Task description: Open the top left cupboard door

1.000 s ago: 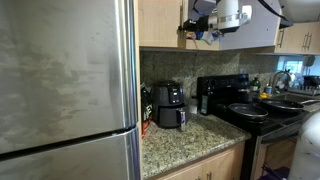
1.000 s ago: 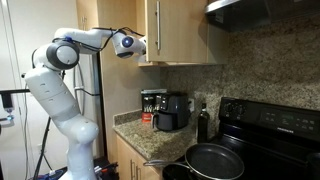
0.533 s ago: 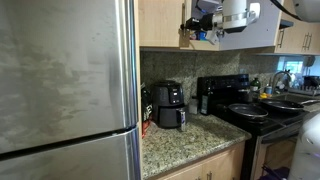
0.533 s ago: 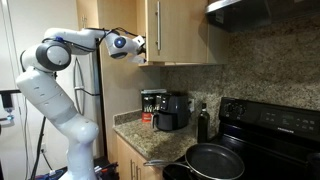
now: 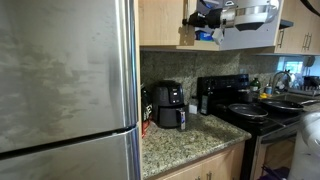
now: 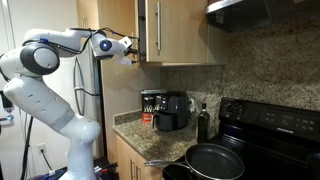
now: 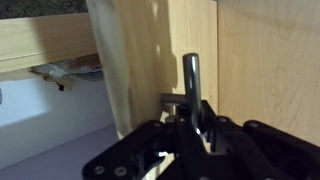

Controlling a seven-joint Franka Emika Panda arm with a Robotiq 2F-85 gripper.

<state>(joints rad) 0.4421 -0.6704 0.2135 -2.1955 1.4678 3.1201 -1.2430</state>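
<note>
A steel refrigerator (image 5: 65,80) fills the left of an exterior view; a black stove (image 5: 250,108) sits lower right, the granite counter (image 5: 195,135) between them. The top left cupboard door (image 6: 185,30) hangs upper centre, wide open, long axis vertical. Below stands a black appliance (image 5: 168,105). The gripper (image 7: 190,122) is clenched on the door's vertical bar handle (image 7: 190,70)

Matt honey wood cupboard door (image 7: 140,60), brushed metal handle (image 7: 191,75), speckled granite counter (image 5: 190,135)
</note>
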